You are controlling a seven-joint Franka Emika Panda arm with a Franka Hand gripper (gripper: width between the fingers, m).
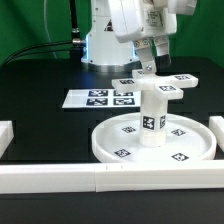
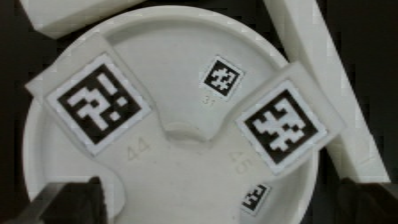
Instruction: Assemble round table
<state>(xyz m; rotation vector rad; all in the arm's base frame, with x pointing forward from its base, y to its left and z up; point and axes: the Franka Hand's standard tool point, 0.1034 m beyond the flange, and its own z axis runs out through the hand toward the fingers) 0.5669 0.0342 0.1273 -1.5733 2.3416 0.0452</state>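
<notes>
1. Green backdrop stood behind a black bench (image 1: 40,110), with the white arm mounted toward the rear.
2. Long white border rails (image 1: 100,180) lay along the near edge of the bench, with a further short rail at the exterior view's left.
3. The marker board (image 1: 100,98), a flat white sheet bearing four tags, lay flat on the bench to the exterior view's left of the work area.
4. The large rimmed disc (image 1: 185,148) rested flat on the bench at the exterior view's right, near the front rail. Tags were visible on its inner face.
5. The short cylinder leg (image 1: 152,115) stood upright at the centre of the disc, a tag on its side facing the camera.
6. The small flat base piece (image 1: 172,85) sat on top of the leg, roughly level, with tags on its upper face. It was seated on the leg.
7. The tool (image 1: 148,62) was positioned directly above the base piece, its fingers reaching down to it. The fingers were spread, not pinching the piece.
8. The wrist view showed the base piece (image 2: 187,110) at close range, filling most of the picture, with four tags in view.
</notes>
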